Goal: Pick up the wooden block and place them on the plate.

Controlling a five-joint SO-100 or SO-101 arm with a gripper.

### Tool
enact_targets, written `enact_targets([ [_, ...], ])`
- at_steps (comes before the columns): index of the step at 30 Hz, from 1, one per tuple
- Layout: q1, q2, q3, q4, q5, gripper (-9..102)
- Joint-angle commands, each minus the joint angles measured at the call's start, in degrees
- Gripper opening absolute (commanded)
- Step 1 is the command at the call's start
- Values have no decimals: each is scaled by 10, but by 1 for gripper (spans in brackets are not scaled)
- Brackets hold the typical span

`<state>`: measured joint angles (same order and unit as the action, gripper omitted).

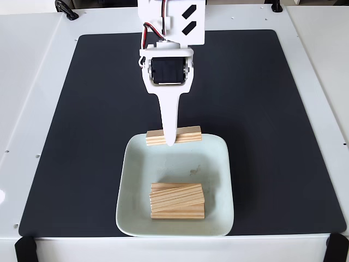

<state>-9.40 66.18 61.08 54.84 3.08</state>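
Observation:
The pale mint-green plate (218, 164) sits at the front middle of the black mat. A small pile of wooden blocks (177, 201) lies in its near half, the top one slightly skewed. Another wooden block (188, 134) hangs crosswise over the plate's far rim. My white gripper (170, 141) points down at a slant and is shut on it. The front finger (169, 117) crosses the block's middle, and the other finger is hidden behind it.
The black mat (98, 109) covers most of the white table, with open room on both sides of the plate and behind the arm. Black clamps sit at the table's front corners (24, 248). Cables lie at the far edge (65, 10).

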Motion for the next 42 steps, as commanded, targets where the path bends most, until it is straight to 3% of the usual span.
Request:
enact_targets([
  [1, 2, 7, -30, -3, 0, 0],
  [11, -3, 11, -30, -2, 0, 2],
  [17, -3, 12, -25, 0, 0, 27],
  [21, -3, 13, -25, 0, 0, 38],
  [42, -4, 41, -9, 0, 0, 39],
])
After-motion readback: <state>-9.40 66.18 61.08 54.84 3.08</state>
